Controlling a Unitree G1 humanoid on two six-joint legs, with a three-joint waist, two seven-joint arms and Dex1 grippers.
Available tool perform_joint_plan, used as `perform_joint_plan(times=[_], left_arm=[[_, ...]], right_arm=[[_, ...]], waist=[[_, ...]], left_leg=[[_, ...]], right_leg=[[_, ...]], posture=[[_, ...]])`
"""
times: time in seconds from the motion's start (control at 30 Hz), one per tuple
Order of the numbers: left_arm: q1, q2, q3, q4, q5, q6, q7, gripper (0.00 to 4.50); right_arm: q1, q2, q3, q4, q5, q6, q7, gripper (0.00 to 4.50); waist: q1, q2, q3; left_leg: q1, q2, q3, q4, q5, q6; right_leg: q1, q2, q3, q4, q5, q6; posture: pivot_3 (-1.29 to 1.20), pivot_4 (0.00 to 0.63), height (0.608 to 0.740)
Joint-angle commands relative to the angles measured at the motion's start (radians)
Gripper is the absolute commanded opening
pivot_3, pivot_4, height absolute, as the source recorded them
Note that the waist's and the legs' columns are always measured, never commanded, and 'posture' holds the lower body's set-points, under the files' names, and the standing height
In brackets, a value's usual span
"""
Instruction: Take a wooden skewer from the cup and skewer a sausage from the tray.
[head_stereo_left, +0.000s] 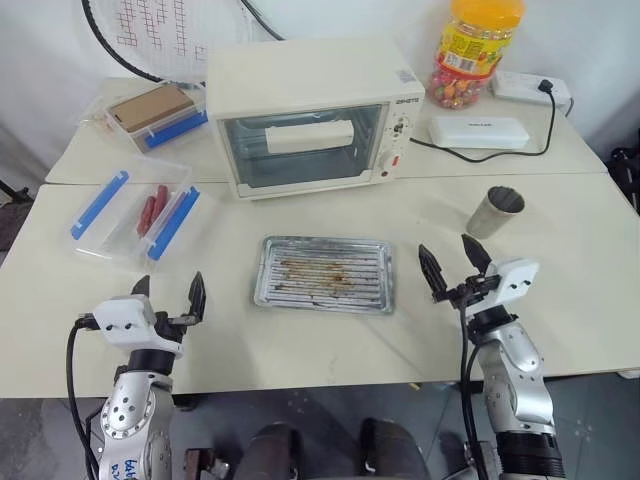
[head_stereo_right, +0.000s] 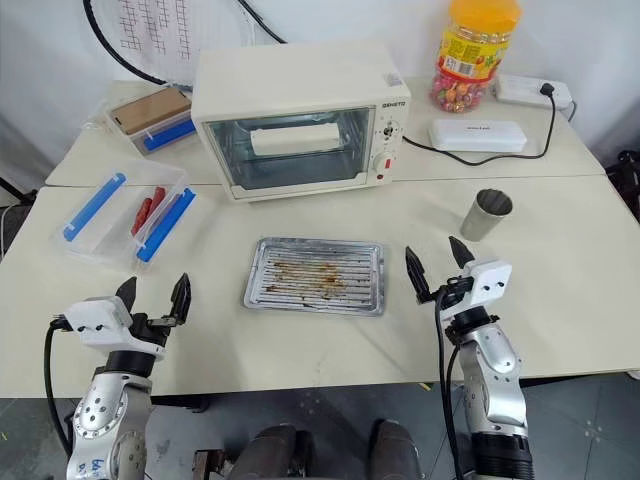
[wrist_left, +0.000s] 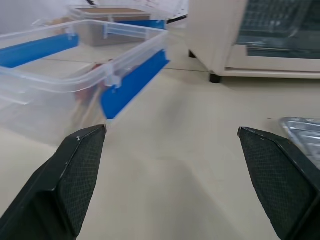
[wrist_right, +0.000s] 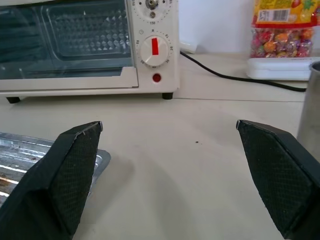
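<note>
Cream table (head_stereo_left: 300, 340) carries everything; toaster oven (head_stereo_left: 305, 115) at the back, door shut; clear plastic box (head_stereo_left: 135, 210) with blue clips at left, sausages (head_stereo_left: 152, 208) inside it; tray (head_stereo_left: 323, 273) at centre front of the oven, brown-stained, nothing on it; cup (head_stereo_left: 495, 212) on the right, upright, well apart from the tray. Left gripper (head_stereo_left: 168, 292) hovers near the box, fingers spread wide, holding nothing; right gripper (head_stereo_left: 452, 262) sits between tray and cup, also wide apart, holding nothing.
</note>
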Motion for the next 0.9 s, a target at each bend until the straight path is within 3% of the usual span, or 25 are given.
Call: perform_joint_plan(times=[0.03, 0.33, 0.9], left_arm=[[0.014, 0.001, 0.001, -0.053, 0.017, -0.011, 0.012, 4.48], [0.046, 0.009, -0.005, -0.065, 0.060, 0.026, 0.032, 4.48], [0.018, 0.016, 0.003, 0.047, 0.035, -0.113, -0.045, 4.48]], right_arm=[[-0.004, -0.003, -0.014, -0.001, 0.016, -0.022, 0.020, 4.50], [-0.009, -0.012, -0.029, 0.024, 0.013, -0.043, 0.037, 4.50], [0.000, 0.001, -0.018, 0.054, -0.001, -0.079, 0.052, 4.50]], waist=[[0.000, 0.000, 0.000], [0.002, 0.000, 0.000], [0.001, 0.000, 0.000]], left_leg=[[0.000, 0.000, 0.000, 0.000, 0.000, 0.000], [0.000, 0.000, 0.000, 0.000, 0.000, 0.000], [0.000, 0.000, 0.000, 0.000, 0.000, 0.000]], right_leg=[[0.000, 0.000, 0.000, 0.000, 0.000, 0.000], [0.000, 0.000, 0.000, 0.000, 0.000, 0.000], [0.000, 0.000, 0.000, 0.000, 0.000, 0.000]], posture=[[0.00, 0.150, 0.740], [0.00, 0.150, 0.740], [0.00, 0.150, 0.740]])
